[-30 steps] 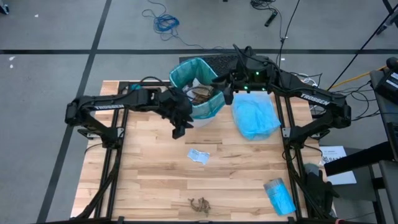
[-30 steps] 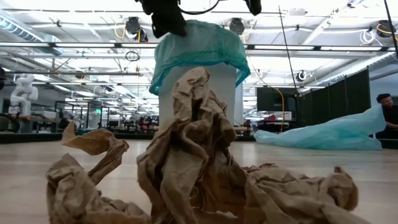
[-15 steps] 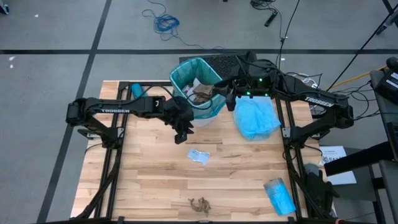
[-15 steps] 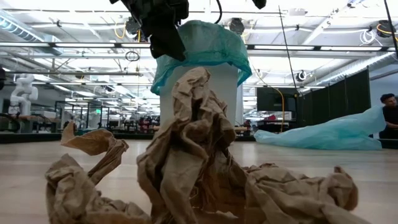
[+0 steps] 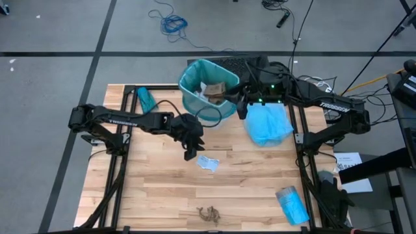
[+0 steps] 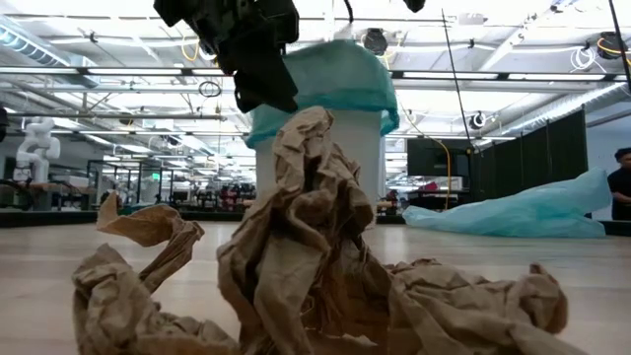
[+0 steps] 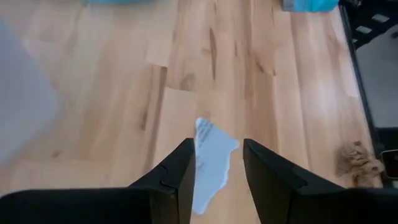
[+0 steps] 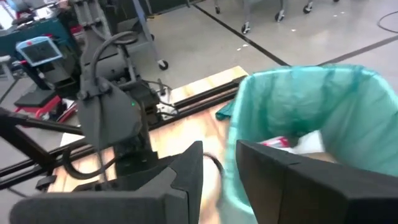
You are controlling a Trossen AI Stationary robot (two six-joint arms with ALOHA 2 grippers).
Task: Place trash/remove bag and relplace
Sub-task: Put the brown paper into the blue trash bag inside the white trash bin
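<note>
A white bin (image 5: 209, 91) lined with a teal bag (image 8: 311, 106) stands at the table's far middle, with trash inside. A pale blue scrap (image 5: 208, 162) lies flat on the wood in front of it. My left gripper (image 5: 190, 153) hovers open just left of and above the scrap (image 7: 211, 163), which shows between its fingers, untouched. My right gripper (image 5: 242, 107) is at the bin's right rim, part open. A crumpled brown paper wad (image 5: 209, 212) lies near the front edge and fills the low view (image 6: 315, 266). My right gripper holds nothing at the bin's bag-covered rim (image 8: 231, 146) on its right side. One finger (image 8: 280, 180) appears to be inside the bag and the other (image 8: 180, 177) outside. The fingers come nearly level from the table's right. The bin stands on the table.
A loose pale blue bag (image 5: 266, 123) lies right of the bin. A blue roll (image 5: 291, 205) sits at the front right, a teal item (image 5: 144, 99) at the far left. A person (image 6: 621, 187) is in the room beyond. Bare wood lies around the scrap.
My left gripper has come down from beside the bin toward the near edge, ending just over the pale blue scrap, its gap unchanged. The bin has shifted a little to the right and shows its opening more squarely from above.
</note>
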